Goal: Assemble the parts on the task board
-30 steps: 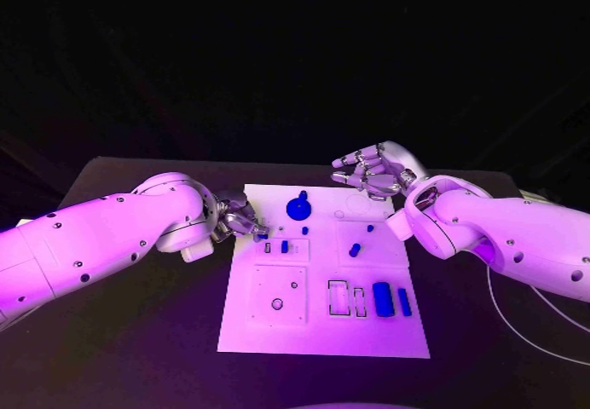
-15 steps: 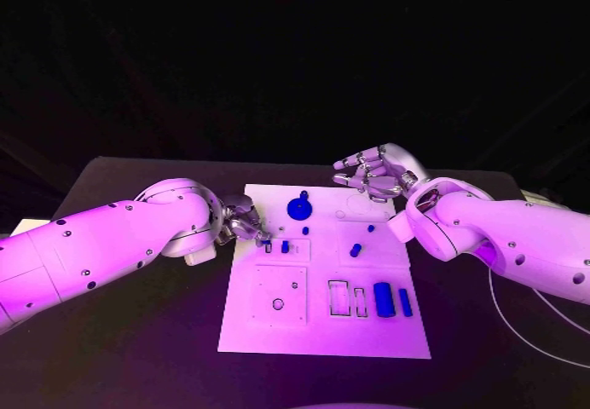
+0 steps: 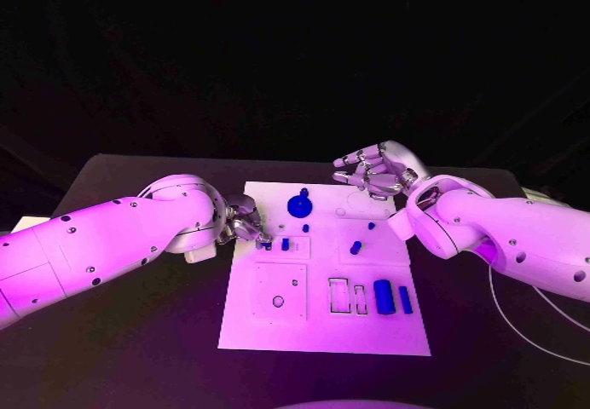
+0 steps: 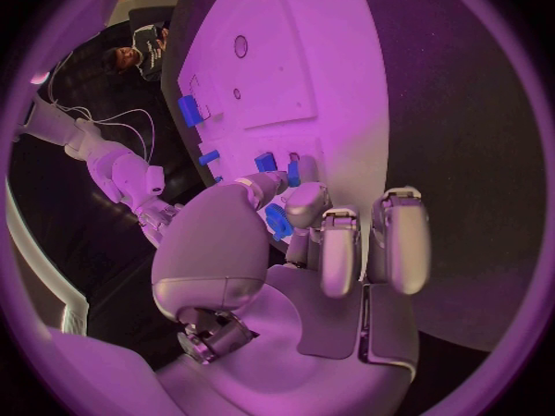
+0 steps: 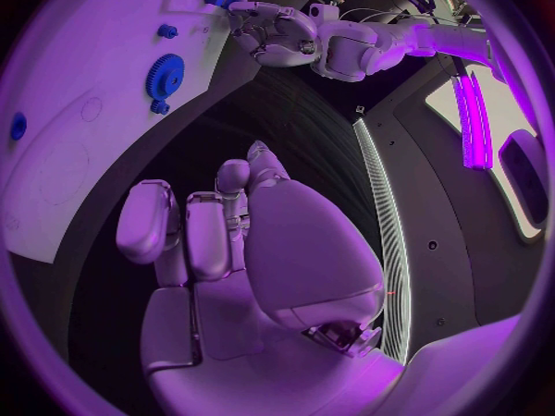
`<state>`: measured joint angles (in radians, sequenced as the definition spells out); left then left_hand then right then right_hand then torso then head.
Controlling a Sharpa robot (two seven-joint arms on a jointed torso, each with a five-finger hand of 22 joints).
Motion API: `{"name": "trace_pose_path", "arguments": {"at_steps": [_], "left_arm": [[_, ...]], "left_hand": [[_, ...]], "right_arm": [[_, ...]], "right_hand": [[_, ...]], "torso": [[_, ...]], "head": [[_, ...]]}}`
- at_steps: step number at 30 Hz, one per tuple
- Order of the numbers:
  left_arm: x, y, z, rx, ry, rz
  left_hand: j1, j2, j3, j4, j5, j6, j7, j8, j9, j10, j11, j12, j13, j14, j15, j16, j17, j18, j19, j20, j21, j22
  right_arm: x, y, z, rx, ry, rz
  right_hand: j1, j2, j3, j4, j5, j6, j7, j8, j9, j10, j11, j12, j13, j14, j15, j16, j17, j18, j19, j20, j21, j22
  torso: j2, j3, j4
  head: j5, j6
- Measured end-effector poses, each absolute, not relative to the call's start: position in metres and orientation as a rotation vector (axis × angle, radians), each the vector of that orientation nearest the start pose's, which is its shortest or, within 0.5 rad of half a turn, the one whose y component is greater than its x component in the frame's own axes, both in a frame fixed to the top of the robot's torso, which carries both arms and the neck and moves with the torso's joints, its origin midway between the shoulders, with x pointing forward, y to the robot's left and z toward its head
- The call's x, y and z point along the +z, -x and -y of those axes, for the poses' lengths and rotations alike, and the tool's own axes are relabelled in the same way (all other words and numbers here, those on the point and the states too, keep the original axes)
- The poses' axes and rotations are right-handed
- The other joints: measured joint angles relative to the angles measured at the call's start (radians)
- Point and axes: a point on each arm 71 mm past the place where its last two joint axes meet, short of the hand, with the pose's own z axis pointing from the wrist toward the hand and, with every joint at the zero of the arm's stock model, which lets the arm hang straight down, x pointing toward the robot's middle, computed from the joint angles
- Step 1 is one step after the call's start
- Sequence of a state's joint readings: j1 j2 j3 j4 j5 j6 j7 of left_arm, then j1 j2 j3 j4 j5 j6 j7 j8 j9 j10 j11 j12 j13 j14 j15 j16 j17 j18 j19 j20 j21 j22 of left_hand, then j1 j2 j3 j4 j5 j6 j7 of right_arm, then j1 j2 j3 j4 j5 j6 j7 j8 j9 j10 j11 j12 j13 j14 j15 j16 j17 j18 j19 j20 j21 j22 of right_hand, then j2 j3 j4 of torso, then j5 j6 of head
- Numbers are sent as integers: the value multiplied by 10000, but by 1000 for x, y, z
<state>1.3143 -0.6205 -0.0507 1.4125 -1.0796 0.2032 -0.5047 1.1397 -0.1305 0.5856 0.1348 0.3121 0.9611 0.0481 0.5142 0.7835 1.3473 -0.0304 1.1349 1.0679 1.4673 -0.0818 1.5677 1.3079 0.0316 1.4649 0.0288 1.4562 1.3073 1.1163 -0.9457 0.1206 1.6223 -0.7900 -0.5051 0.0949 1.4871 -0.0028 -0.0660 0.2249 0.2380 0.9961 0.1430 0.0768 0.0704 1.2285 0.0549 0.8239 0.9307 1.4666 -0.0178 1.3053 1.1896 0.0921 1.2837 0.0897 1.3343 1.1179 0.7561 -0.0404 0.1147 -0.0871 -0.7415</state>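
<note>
The white task board [image 3: 322, 328] lies in the middle of the table. At the board's left edge, my left hand [image 3: 242, 221] pinches a small blue part [image 4: 277, 220] between thumb and finger, low over the board beside two short blue pegs [image 3: 286, 244]. My right hand [image 3: 375, 174] hovers above the board's far right corner with its fingers curled in and nothing in them. A blue gear [image 3: 297, 205] sits near the far edge, also visible as the gear [image 5: 166, 72] in the right wrist view. Two long blue blocks [image 3: 384, 297] lie on the board's right side.
More small blue pegs [image 3: 355, 249] stand in the board's middle right. Empty rectangular slots [image 3: 338, 295] and a square plate with a hole [image 3: 278, 292] occupy the near half. Black table [image 3: 135, 341] surrounds the board.
My left hand has shifted a little toward me along the board's left edge, carrying the small blue part. The right hand has hardly moved.
</note>
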Motion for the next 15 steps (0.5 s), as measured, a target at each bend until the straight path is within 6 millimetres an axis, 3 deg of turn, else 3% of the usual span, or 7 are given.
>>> {"name": "trace_pose_path", "arguments": {"at_steps": [15], "left_arm": [[-181,-506,-128,-4787,-325,-23033]], "left_hand": [[-74,-23,58,-58,6,7,0,9,6,34,35,71,36,0,0,0,-2,0,0,0,-1,8]], "right_arm": [[-148,-476,234,10647,-5354,-14636]], "right_hand": [[0,0,0,0,0,0,0,0,0,0,0,0,1,0,0,0,0,0,0,0,0,1]], "torso": [[-2,-11,10]], "head": [[13,-55]]}}
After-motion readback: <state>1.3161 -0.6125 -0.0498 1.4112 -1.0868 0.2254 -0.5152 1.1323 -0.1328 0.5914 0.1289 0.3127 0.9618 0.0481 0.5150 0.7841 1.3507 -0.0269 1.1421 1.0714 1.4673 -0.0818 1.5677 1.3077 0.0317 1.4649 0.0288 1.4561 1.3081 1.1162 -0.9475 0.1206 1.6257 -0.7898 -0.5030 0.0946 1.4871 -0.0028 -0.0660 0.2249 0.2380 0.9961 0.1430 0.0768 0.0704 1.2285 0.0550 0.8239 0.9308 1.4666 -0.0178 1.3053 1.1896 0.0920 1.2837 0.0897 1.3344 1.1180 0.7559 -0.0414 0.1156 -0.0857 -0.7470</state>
